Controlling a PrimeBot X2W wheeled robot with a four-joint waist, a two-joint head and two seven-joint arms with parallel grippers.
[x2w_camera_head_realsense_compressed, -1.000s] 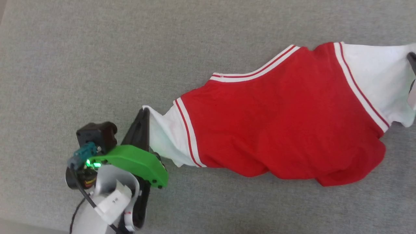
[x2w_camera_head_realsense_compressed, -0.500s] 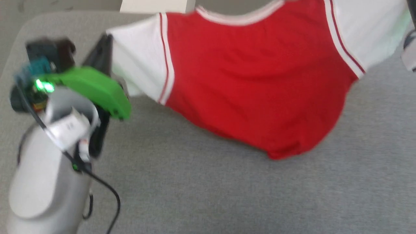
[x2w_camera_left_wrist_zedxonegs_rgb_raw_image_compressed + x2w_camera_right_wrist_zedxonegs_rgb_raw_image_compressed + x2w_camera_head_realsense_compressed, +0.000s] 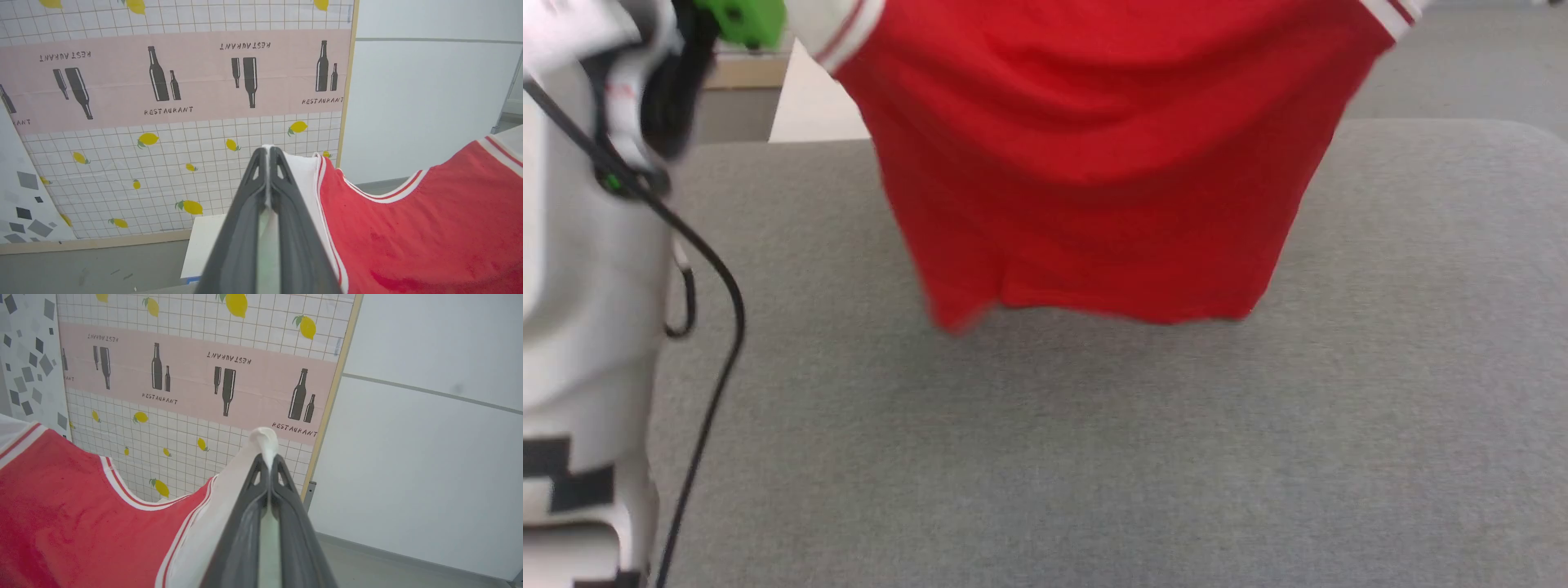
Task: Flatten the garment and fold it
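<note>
The garment (image 3: 1094, 163), a red jersey-style T-shirt, hangs spread in the air above the grey table (image 3: 1094, 457), its lower hem just over the surface. My left gripper (image 3: 267, 149) is shut on the edge of one white sleeve (image 3: 302, 171), with the red body (image 3: 429, 232) stretching away to its right. My right gripper (image 3: 267, 457) is shut on the other white sleeve (image 3: 229, 490), whose tip pokes up past the fingertips; the red body (image 3: 61, 506) runs off to its left. The "BULLS 23" print is hidden.
My pale left forearm (image 3: 588, 286) with a black cable (image 3: 719, 327) stands at the table's left. Behind the table is a wall panel (image 3: 163, 81) printed with bottles and lemons, a plain white wall (image 3: 429, 457), and a white box (image 3: 204, 241) on the floor.
Both grippers have raised the garment by its sleeves from lying on the table to hanging in the air. The head camera has tilted up, so the whole picture has shifted.
</note>
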